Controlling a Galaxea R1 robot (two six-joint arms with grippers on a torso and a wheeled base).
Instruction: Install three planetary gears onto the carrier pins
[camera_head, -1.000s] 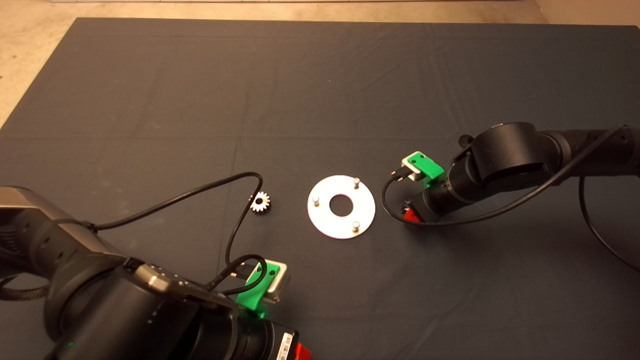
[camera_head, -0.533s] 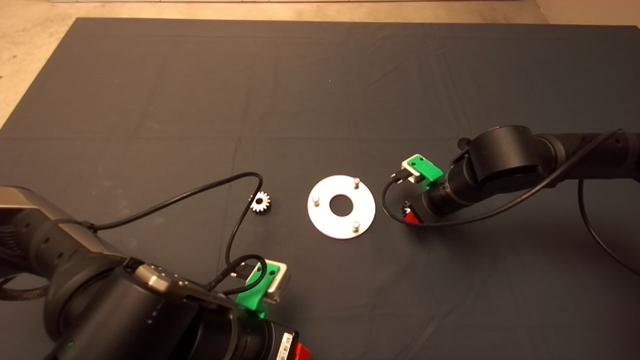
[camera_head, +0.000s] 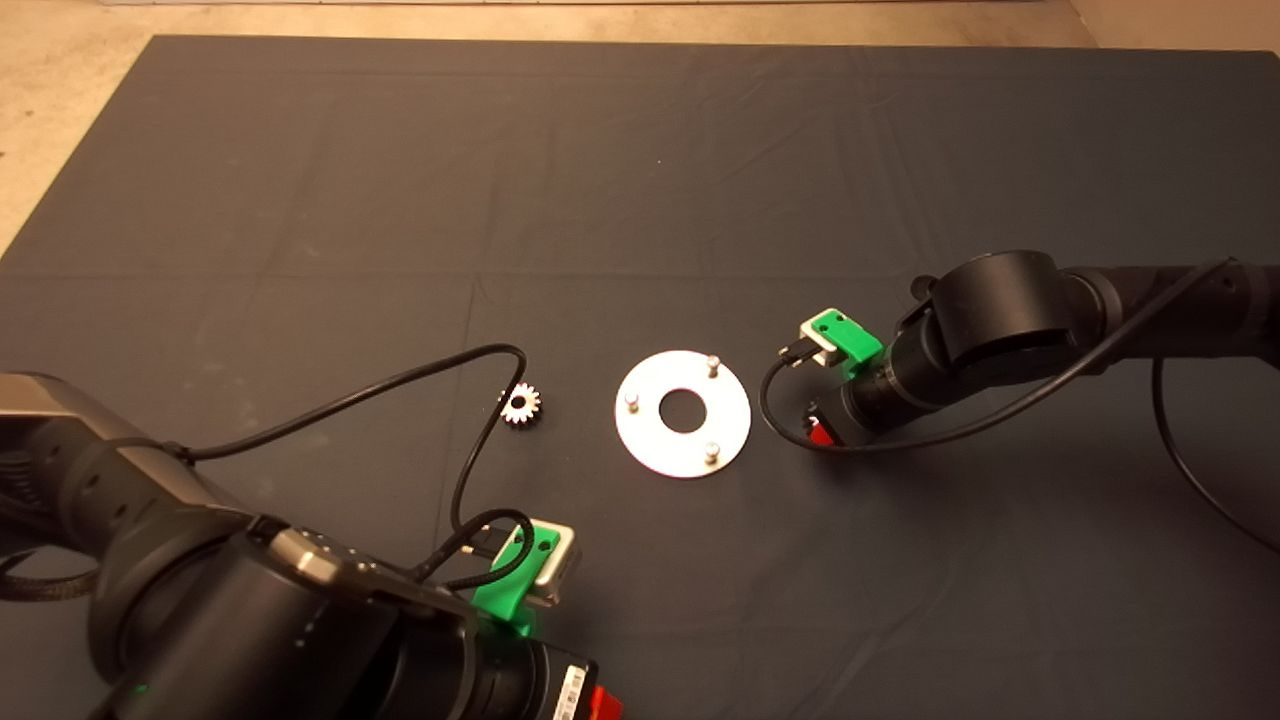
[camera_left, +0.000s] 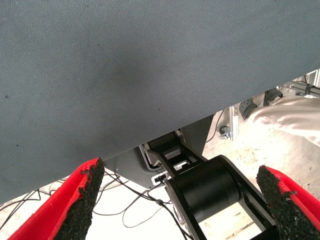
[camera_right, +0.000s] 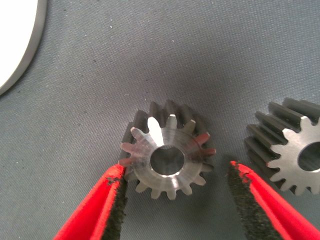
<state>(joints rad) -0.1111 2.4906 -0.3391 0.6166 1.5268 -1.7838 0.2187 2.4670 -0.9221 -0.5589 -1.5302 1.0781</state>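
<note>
The right gripper (camera_right: 172, 195) hangs spread, its pads (camera_right: 116, 200) flanking a flat-lying gear (camera_right: 167, 150) between them; a second gear (camera_right: 295, 150) lies just outside one finger. The left gripper (camera_left: 180, 200), also spread, waits far off

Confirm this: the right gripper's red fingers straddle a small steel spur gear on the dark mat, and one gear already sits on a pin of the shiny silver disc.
Wrong on the last part. In the head view all three short silver pins on the shiny silver disc stand bare. The rest holds: the right gripper stands open around a small steel spur gear on the dark mat.
</note>
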